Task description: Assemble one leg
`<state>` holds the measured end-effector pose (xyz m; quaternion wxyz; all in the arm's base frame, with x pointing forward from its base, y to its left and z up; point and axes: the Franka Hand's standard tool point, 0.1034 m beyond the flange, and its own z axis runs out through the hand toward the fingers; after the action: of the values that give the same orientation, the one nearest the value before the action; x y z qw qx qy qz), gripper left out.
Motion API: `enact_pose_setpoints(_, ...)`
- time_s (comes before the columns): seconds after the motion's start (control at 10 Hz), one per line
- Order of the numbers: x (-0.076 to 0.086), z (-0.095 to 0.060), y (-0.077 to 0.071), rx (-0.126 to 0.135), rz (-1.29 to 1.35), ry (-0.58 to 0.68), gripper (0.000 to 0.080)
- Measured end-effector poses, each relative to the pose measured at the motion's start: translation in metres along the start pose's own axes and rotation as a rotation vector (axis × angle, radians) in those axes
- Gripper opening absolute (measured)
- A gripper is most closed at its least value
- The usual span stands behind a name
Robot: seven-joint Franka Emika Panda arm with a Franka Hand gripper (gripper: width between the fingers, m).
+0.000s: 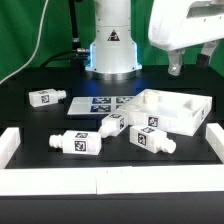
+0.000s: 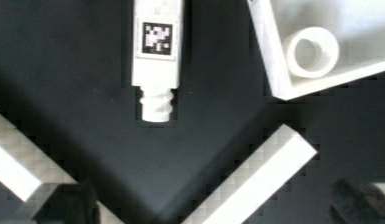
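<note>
- gripper (image 1: 176, 67) hangs high above the panel (image 1: 180, 110); fingers (image 2: 43, 204) apart, holding nothing;
- leg (image 2: 157, 48) lies flat on the black table (image 1: 30, 125), just beside the panel's corner, not touching;
- other legs (image 1: 78, 142) lie scattered nearby.

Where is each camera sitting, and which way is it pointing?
Exterior view: off the arm, facing the robot's base across the table; the gripper hangs above.
Wrist view: on the wrist, looking down at a leg; the open gripper's fingertips show.
Both show the white panel.
</note>
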<state>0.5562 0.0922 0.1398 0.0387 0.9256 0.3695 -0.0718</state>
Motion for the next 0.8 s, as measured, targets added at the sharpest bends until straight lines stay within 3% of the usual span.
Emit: enact_pose_setpoints(0.8, 0.0008, -0.0001, 0.0005, 0.000, -0.001, 0.002, 0.0650)
